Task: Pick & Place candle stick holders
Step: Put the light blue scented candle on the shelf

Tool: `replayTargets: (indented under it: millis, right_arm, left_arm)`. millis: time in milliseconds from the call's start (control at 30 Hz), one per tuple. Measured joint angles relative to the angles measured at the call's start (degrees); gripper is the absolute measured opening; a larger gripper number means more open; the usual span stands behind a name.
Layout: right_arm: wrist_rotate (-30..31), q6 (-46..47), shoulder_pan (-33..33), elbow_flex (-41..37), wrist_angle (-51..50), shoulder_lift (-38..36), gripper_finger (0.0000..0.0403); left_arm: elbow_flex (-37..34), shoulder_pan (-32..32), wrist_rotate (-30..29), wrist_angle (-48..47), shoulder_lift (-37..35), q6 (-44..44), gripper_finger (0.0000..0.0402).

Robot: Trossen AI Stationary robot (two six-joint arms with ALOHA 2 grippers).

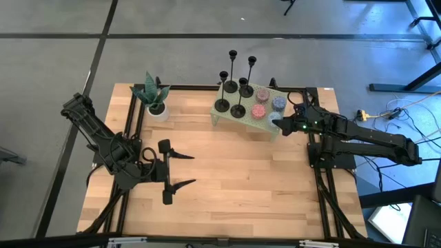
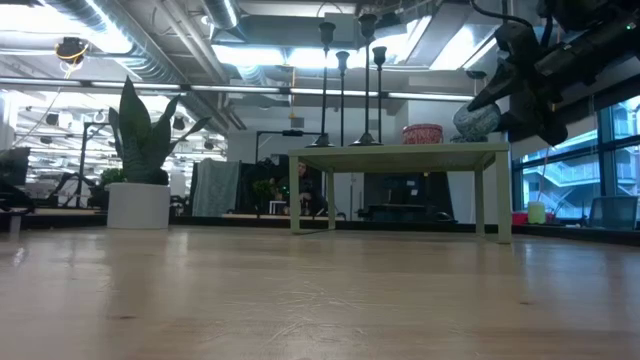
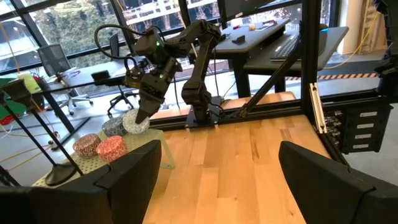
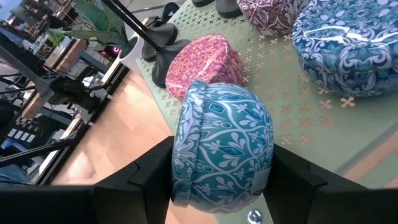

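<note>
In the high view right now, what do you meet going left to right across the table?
Left gripper, open over bare wood → potted plant → candle stick holders on the small green table → patterned round tins → right gripper, part open around a teal tin.

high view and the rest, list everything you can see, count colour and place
candle stick holders: four, black, upright on the small table's left half
small table: one, pale green, far side of the wooden table
round patterned tins: three on the small table, pink, red, blue
teal patterned tin: one, between the right gripper's fingers
potted plant: one, green in white pot, far left
left gripper: open, over the table's left, holding nothing
right gripper: at the small table's right end, part open around the teal tin
</note>
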Motion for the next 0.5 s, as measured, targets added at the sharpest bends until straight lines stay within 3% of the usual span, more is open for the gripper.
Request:
replayTargets:
  millis: [133,300,500]
  right_arm:
    - [-0.26,-0.10,0.02,0.00,0.00,0.00,0.0205]
    - [-0.34,2.43,0.00,0.00,0.01,0.00,0.0205]
    - [-0.20,7.57,0.00,0.00,0.02,0.00,0.0205]
  left_arm:
    - [0.00,0.01,1.82,0.20,0.00,-2.38,0.0323]
    - [-0.01,1.63,5.09,-0.02,0.02,2.27,0.0323]
    - [-0.04,8.72,2.99,-6.94,0.02,-10.40,0.0323]
